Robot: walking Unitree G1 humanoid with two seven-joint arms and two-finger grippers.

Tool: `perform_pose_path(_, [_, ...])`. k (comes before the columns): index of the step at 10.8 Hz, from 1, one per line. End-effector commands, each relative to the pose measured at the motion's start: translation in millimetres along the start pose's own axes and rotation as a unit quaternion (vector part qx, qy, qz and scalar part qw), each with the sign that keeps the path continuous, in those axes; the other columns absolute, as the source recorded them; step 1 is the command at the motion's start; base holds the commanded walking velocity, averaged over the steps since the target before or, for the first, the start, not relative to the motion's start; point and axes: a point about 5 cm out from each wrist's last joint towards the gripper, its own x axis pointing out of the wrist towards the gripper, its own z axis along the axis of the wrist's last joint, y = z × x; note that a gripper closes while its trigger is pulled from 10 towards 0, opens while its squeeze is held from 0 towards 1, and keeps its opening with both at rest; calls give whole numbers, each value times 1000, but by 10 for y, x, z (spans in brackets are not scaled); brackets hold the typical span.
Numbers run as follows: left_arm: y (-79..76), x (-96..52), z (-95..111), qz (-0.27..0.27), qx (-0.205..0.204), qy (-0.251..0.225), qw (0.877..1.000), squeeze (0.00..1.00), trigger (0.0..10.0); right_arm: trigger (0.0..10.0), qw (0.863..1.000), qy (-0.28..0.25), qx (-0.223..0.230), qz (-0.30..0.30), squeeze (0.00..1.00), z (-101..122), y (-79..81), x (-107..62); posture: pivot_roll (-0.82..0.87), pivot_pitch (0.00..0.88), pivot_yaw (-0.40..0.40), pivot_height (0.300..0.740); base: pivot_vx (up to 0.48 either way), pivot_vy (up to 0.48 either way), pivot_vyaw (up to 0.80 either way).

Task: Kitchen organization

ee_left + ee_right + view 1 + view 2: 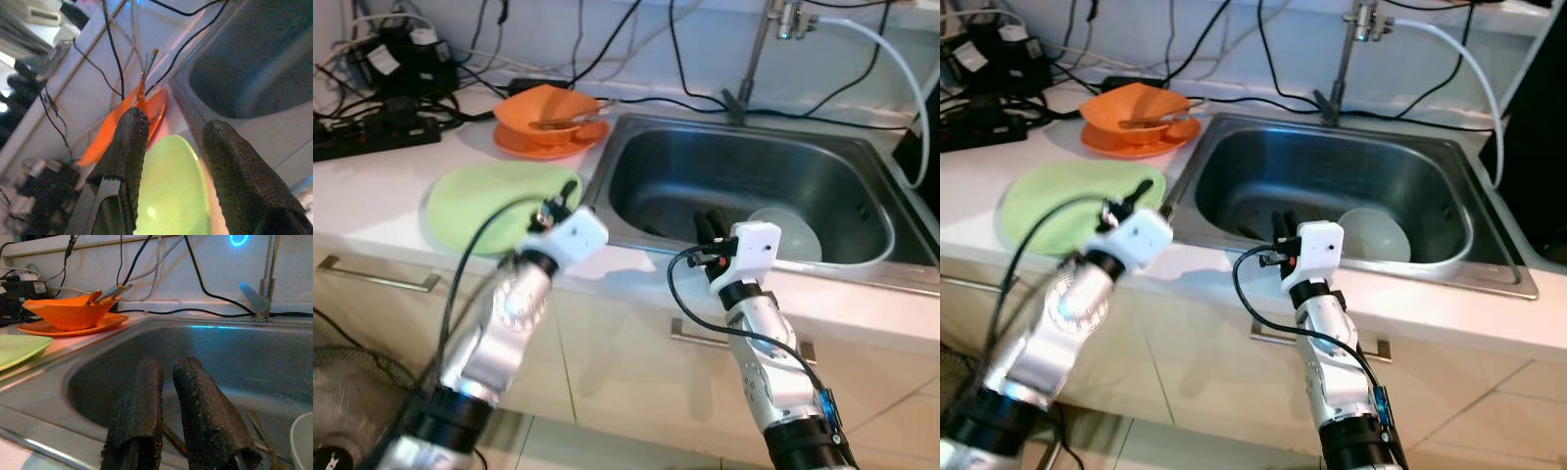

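**Both grippers poised at the counter's front edge, nothing held**

The left gripper (570, 191) hovers over the near rim of the green plate (475, 201), its fingers (128, 147) spread wide with nothing between them. The right gripper (1283, 225) reaches over the front lip of the steel sink (651, 162), fingers nearly closed with only a narrow gap, empty.

The likely step is clearing the dishes. For the green plate, which lies flat on the counter near its front edge just left of the sink, a good grasp means bringing one finger under the rim and one over it; a flat approach would only push it. The white bowl (785, 233) sits in the sink's near right part, beside the right gripper, and its rim looks the easier hold once the fingers open.

Behind the green plate, touching nothing of it, an orange bowl (546, 110) with utensils stands on an orange plate (524, 145). Black cables (636, 98) trail along the counter's back edge to a power strip (372, 137) at the left corner; the faucet (1342, 59) rises behind the sink. Some thin utensil lies on the sink floor.
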Motion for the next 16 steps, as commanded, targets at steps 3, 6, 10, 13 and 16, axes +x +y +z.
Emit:
perform_pose_path(3, [47,-37,73,-30,47,13,998,1000,10000,10000,1000,10,0,5,0,-13,34,43,205,16,-15,740,0,0,0])
perform_pose_path(6, [13,-98,7,-74,74,61,993,0,10000,10000,1000,11,0,3,0,-16,33,61,214,17,-13,740,0,0,0])
perform_pose_path(10, [95,-176,-95,-83,95,126,984,0,10000,10000,1000,14,2,-5,0,-40,16,64,222,15,-5,740,0,0,0])
perform_pose_path(13, [97,-229,-197,-102,113,165,974,0,10000,10000,1000,15,4,-5,0,-46,23,71,226,13,-4,740,0,0,0])
perform_pose_path(16, [113,-301,-395,-113,148,223,957,0,10000,10000,1000,16,4,-2,0,-50,38,77,224,15,-2,740,0,0,0])
